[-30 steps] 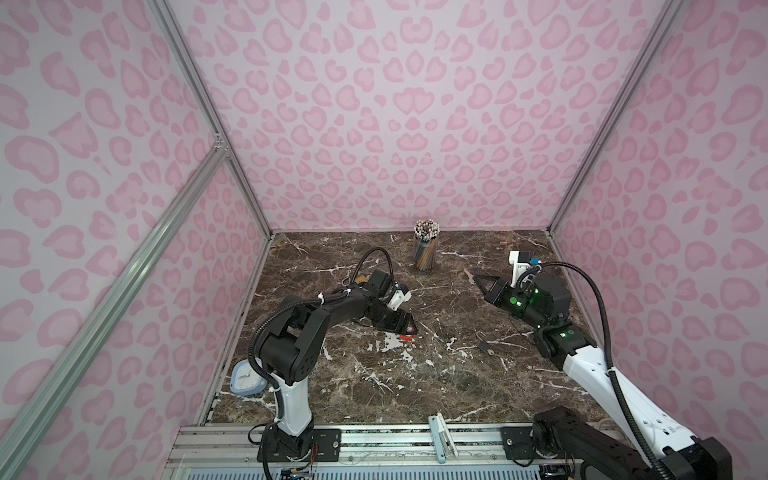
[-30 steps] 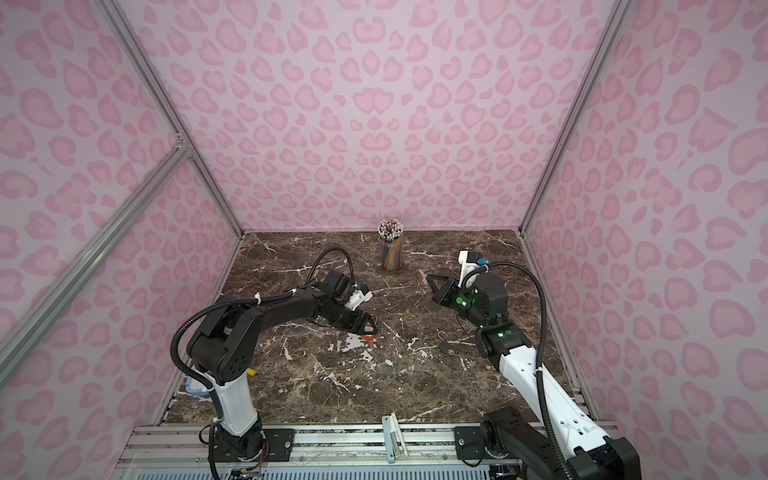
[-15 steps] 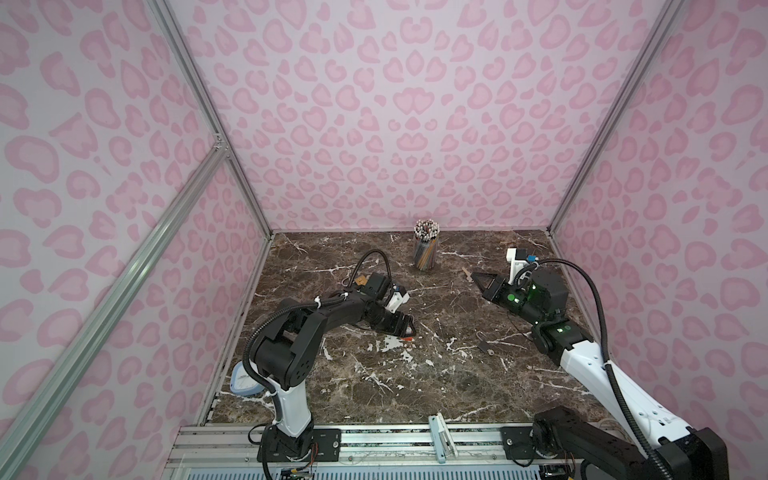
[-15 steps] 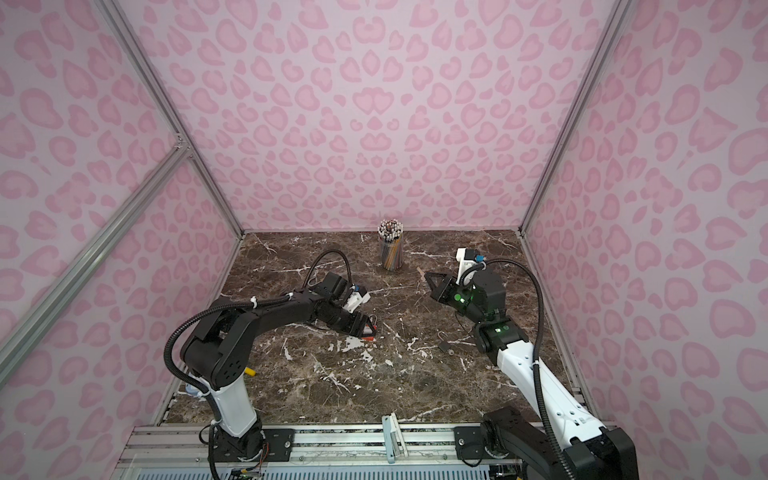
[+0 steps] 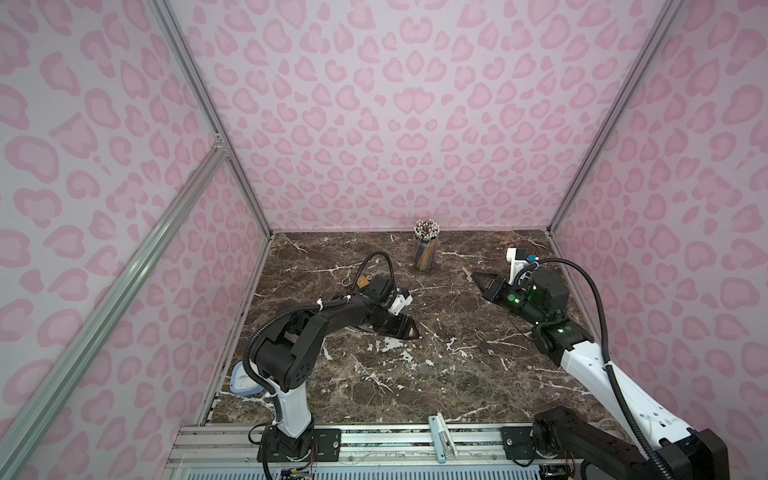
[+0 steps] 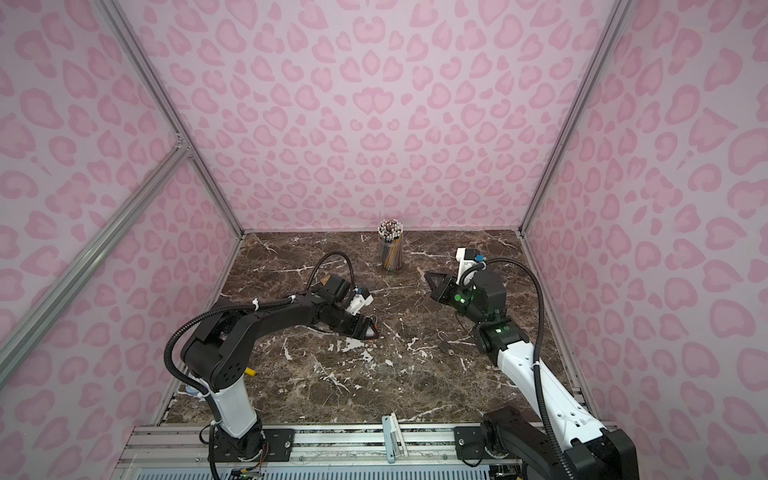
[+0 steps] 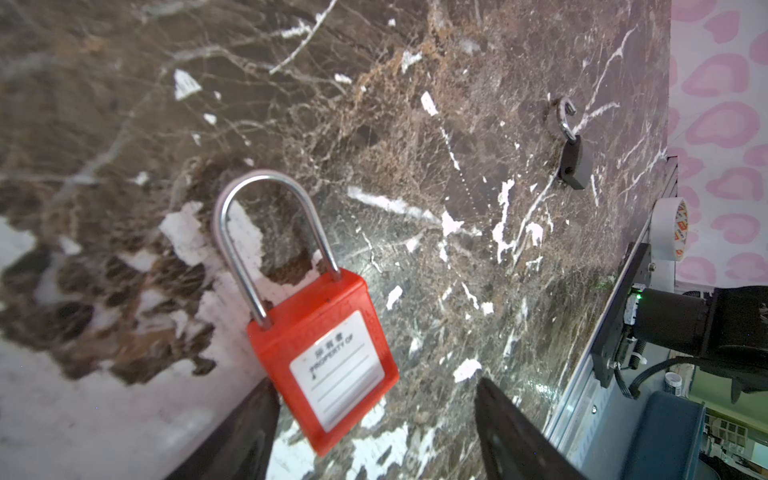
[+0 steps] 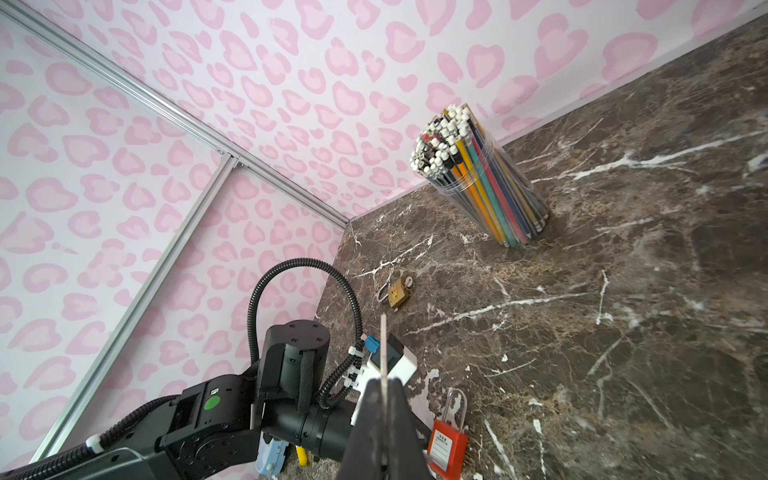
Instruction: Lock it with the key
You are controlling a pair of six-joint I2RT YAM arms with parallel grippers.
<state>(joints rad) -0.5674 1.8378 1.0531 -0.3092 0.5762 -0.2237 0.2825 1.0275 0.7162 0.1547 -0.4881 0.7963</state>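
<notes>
L-grip (image 7: 376,384) wide round padlock (image 7: 328,353), R-grip (image 8: 384,388) pinching key (image 8: 383,340)

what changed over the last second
The right gripper, shut on the key, drifted slightly toward the back and the left arm's side. Nothing was grasped or released. The left gripper stayed open with the red padlock between its fingers. The black padlock, brass padlock and pencil jar did not move.
</notes>
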